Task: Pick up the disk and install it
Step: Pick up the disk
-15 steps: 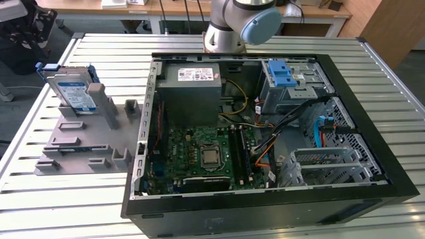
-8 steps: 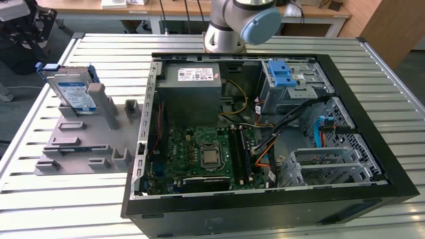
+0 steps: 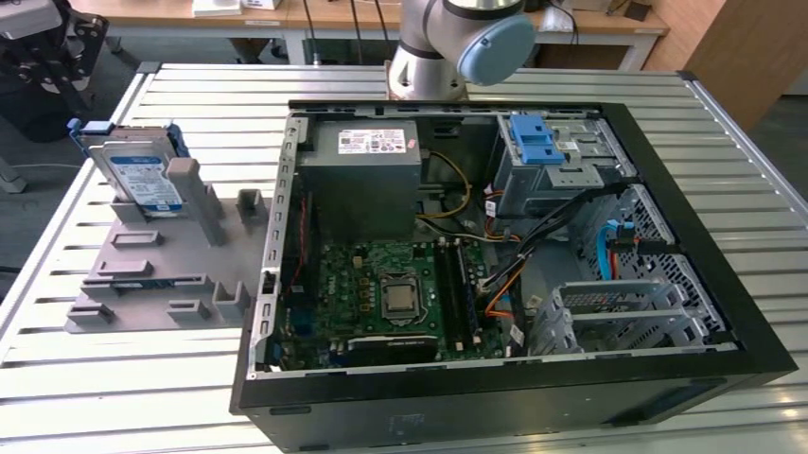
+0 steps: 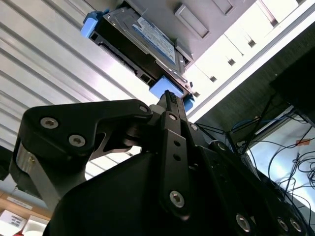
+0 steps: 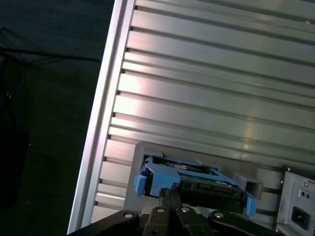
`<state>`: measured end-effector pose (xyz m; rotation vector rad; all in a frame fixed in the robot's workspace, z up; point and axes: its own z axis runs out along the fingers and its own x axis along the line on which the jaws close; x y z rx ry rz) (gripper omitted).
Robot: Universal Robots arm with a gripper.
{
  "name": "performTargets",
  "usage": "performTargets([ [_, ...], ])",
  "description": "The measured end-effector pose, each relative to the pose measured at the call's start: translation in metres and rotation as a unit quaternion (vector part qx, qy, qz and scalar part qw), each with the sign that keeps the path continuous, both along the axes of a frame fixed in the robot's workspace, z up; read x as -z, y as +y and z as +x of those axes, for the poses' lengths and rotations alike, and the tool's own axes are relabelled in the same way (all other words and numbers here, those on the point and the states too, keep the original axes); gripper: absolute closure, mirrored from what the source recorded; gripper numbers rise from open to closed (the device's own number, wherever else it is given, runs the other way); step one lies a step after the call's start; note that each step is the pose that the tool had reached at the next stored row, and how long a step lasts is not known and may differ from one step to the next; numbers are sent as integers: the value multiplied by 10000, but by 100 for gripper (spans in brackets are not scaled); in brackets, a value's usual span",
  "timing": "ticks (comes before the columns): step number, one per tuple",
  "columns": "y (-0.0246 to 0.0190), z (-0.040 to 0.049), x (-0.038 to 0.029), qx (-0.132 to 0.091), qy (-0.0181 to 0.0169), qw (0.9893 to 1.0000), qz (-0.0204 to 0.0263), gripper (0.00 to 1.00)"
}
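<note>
- the disk (image 3: pixel 136 175) is parked in a grey holder (image 3: pixel 151 284) at about 10 o'clock in the exterior view, with the open computer case (image 3: pixel 505 411) close by at its 3 o'clock
- fingers: in the first wrist view the gripper (image 5: pixel 170 191) has its tips pressed together, nothing pinched between them
- in the exterior view the gripper (image 3: pixel 51 57) hangs off at roughly 11 o'clock from the disk, not touching it
- in both wrist views the tips point at the disk (image 4: pixel 142 39) (image 5: pixel 197 184) and its blue frame (image 5: pixel 157 174)
- the disk stands on a short end, long axis pretty much upright and leaning a bit, connector end up, label face turned toward the exterior camera
- everything sits on a slatted metal table (image 3: pixel 127 378)
- room stuff: wooden desks (image 3: pixel 189 14) at 12 o'clock in the exterior view, dark floor (image 5: pixel 44 123) past the table edge, loose cables (image 4: pixel 275 147)
</note>
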<state>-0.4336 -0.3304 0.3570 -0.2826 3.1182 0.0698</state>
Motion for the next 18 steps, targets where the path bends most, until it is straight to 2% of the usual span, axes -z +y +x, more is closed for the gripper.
performTargets([
  [10, 0, -1, 0, -269, 0, 9996, 0, 89],
  [18, 0, -2, 0, -490, 0, 9988, 0, 89],
])
